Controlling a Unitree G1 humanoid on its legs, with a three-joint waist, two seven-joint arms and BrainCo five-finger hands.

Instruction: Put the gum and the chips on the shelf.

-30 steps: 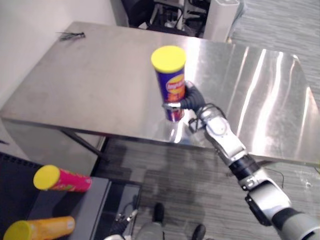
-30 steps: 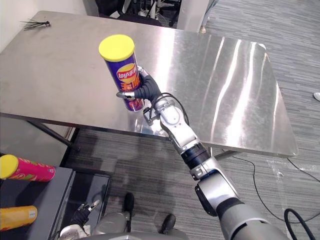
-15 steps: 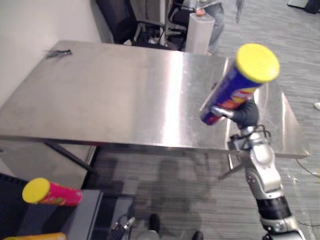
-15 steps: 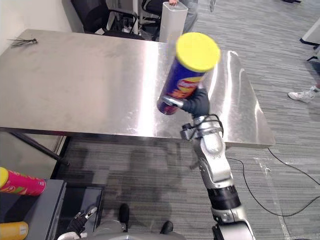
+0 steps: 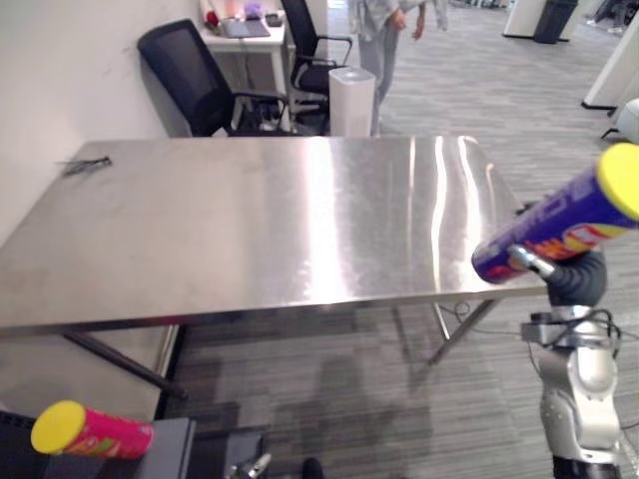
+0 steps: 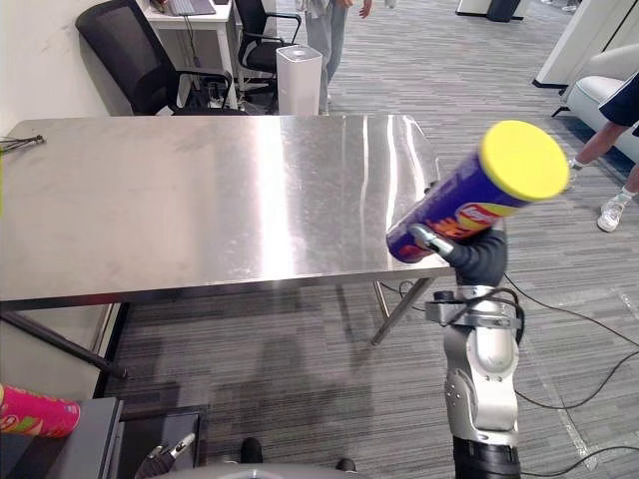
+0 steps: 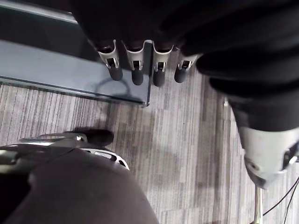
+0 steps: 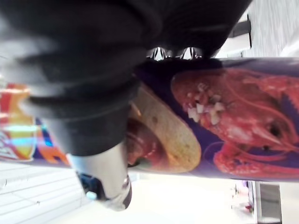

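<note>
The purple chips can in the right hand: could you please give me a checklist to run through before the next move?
1. Grip of the right hand round the purple chips can: ok.
2. Can lifted off the steel table: ok.
3. Can upright: not ok, tilted.
4. Its yellow lid on: ok.
5. The left hand open and free: ok.
6. Where the gum lies: cannot tell.

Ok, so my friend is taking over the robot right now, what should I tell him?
Right hand: fingers curled round the purple chips can, held tilted in the air by the steel table's near right corner.
Left hand: open, hanging low over the floor, holding nothing.
A pink can stands on the low grey shelf.
Done: chips can lifted.
Left: put it on the shelf, then the gum.
</note>
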